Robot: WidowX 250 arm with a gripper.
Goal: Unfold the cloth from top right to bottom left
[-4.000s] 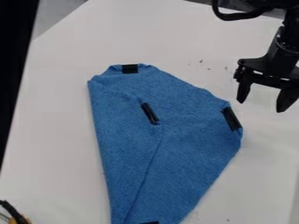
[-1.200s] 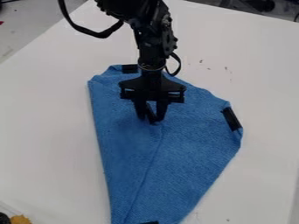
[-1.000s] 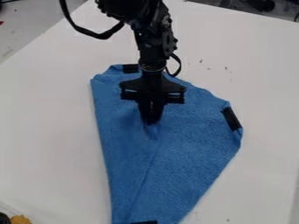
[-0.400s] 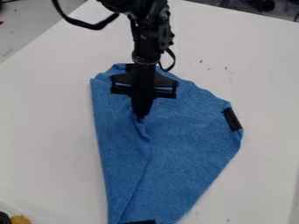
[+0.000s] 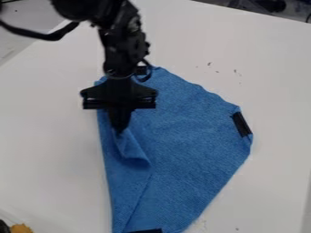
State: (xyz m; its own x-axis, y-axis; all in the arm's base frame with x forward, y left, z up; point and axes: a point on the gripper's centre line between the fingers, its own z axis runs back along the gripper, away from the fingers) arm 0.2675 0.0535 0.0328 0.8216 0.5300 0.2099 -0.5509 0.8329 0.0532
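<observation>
The black gripper (image 5: 119, 129) hangs over the upper left part of the blue cloth (image 5: 188, 136), shut on a corner of its folded flap. Below the fingertips the pinched flap rises in a small loose fold, while the rest of the cloth lies on the table. A black tape strip (image 5: 241, 124) marks the cloth's right corner, another (image 5: 146, 230) its bottom end, and a third (image 5: 141, 70) its top, partly behind the arm.
A white table (image 5: 54, 145) surrounds the cloth. At the bottom left corner of the view sits a small yellow-orange object (image 5: 21, 228) beside something black. Dark items lie beyond the table's far edge.
The gripper came over from the right, its fingers closed on the flap's corner at the cloth's middle, and it has since moved left, drawing that corner along and raising a fold.
</observation>
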